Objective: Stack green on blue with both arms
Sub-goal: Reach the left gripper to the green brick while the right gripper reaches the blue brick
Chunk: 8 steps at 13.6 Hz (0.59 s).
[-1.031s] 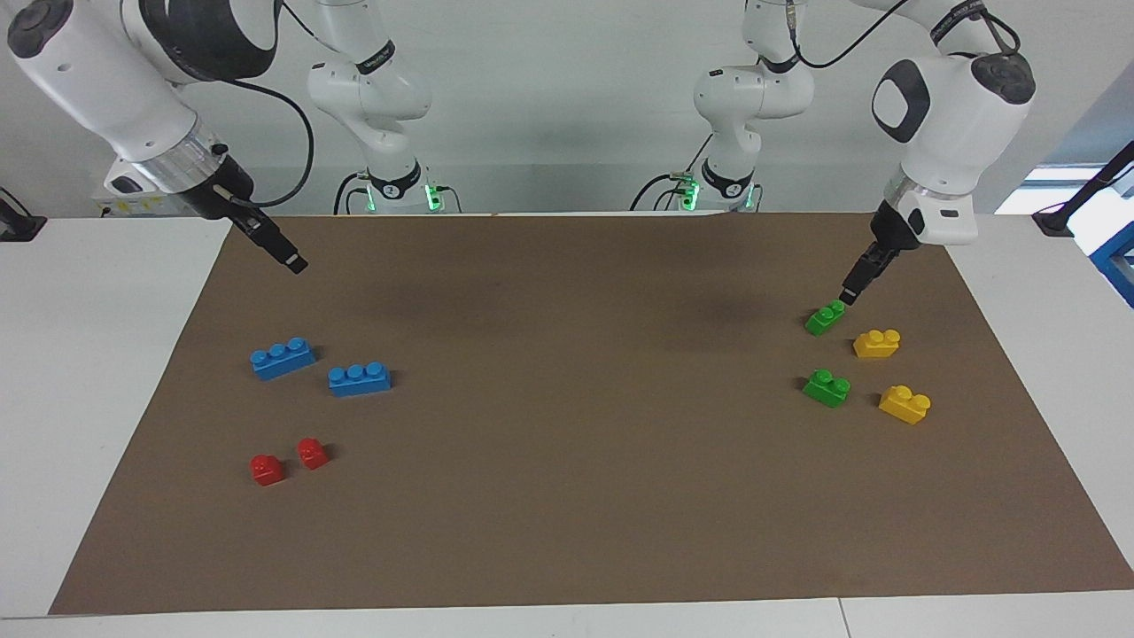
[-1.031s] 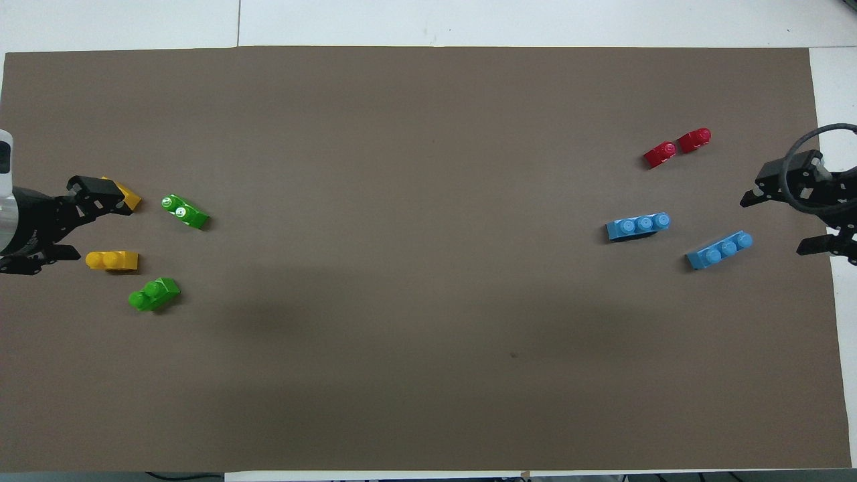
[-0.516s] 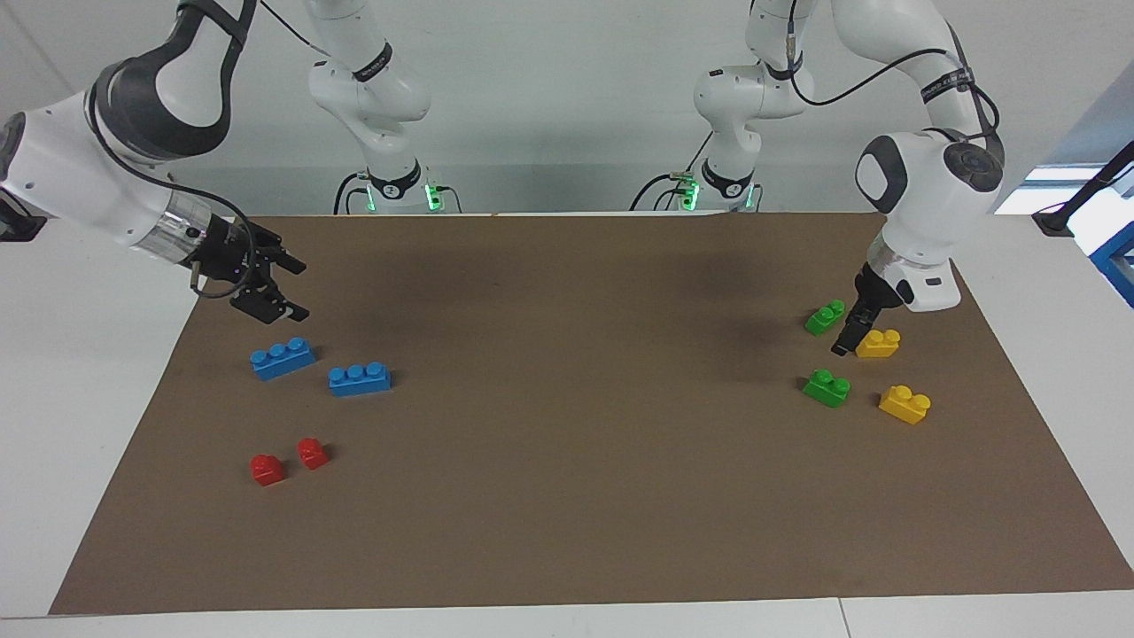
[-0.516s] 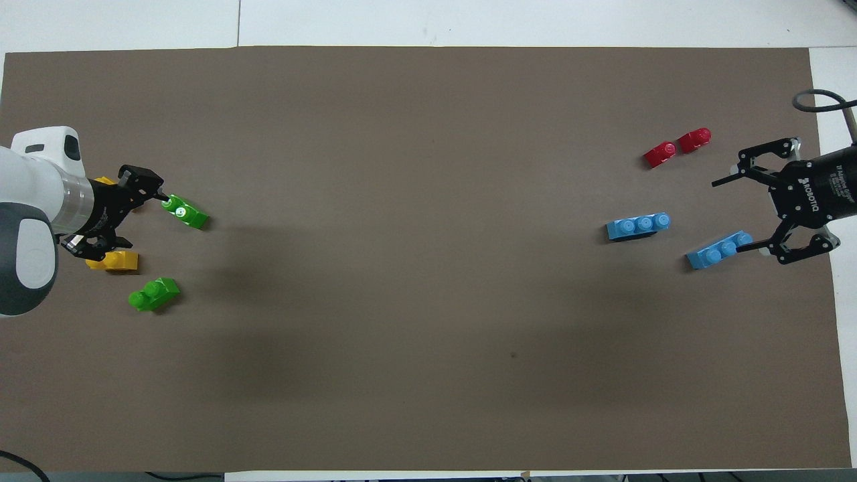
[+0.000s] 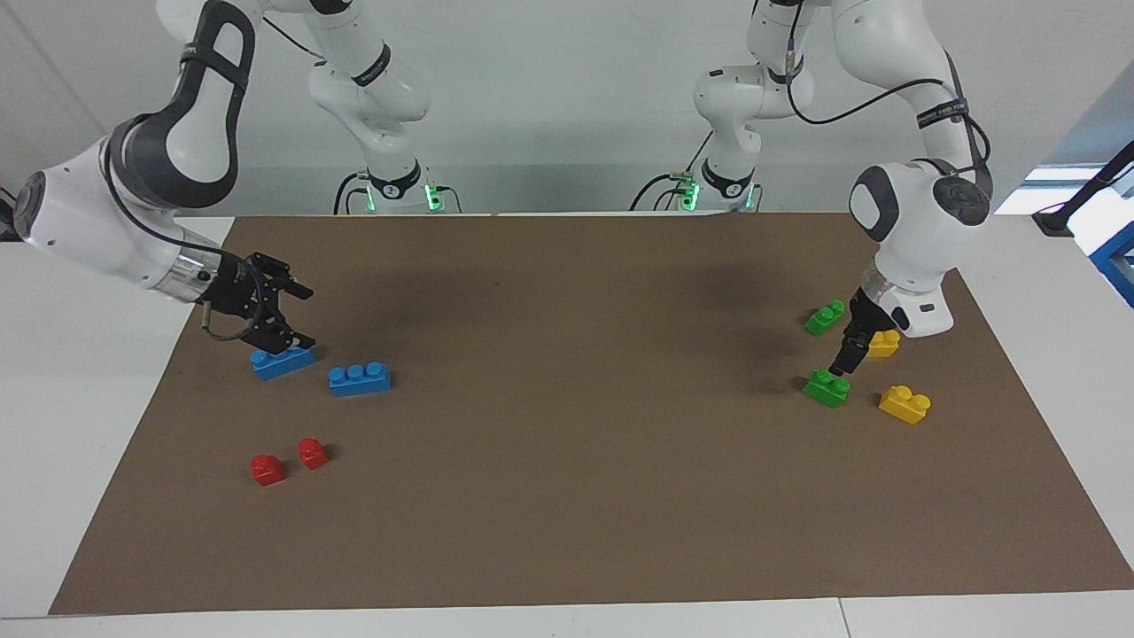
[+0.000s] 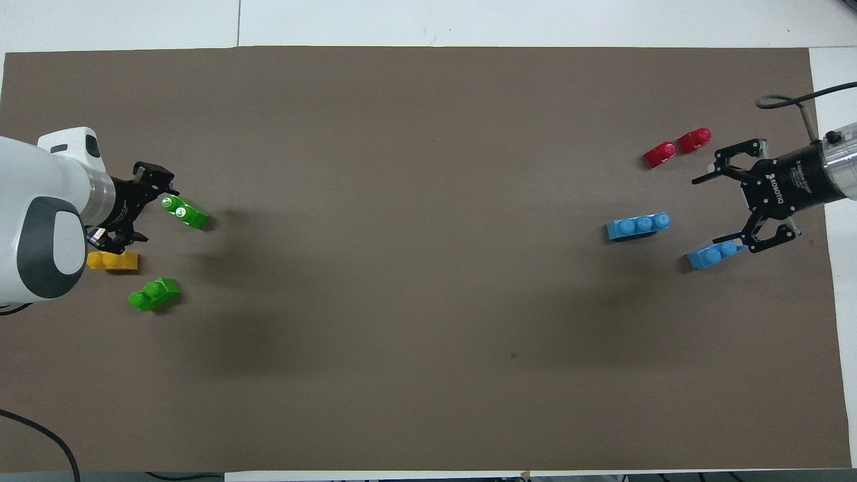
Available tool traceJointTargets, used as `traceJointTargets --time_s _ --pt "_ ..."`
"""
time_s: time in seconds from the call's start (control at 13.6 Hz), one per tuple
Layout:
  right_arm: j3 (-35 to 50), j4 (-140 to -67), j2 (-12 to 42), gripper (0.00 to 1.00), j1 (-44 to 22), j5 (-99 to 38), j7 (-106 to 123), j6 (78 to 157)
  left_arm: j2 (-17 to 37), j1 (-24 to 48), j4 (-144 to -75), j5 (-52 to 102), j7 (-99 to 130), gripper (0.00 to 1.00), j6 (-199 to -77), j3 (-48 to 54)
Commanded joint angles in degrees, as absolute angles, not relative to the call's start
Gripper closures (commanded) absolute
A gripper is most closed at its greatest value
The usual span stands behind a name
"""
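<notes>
I see the left gripper (image 5: 842,361) low over the green brick (image 5: 826,388), its fingers apart, at the left arm's end. The right gripper (image 5: 285,316), fingers wide apart, hangs over the blue brick (image 5: 282,361).

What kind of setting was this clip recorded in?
Most likely a robotics lab bench: two white arms bolted at a table's edge, a brown mat over the white table, and toy bricks like the red pair.

Right pincer (image 5: 282,312) spread wide — left pincer (image 5: 842,353) points down.
</notes>
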<state>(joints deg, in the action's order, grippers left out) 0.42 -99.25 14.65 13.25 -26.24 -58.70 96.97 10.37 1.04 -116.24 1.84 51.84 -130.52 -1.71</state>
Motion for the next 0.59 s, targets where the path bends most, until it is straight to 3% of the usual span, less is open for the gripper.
traceJointTargets --time_s 0.0,0.52 --pt "0.97 -98.88 16.69 0.03 14.15 -26.98 -57.75 98.08 12.13 0.53 -115.58 1.76 53.00 0.00 -133.32 -1.67" --pt "0.97 -101.33 21.27 0.03 14.50 -27.59 -53.09 104.66 17.75 -0.18 -111.44 1.58 53.70 0.00 -135.61 -1.67"
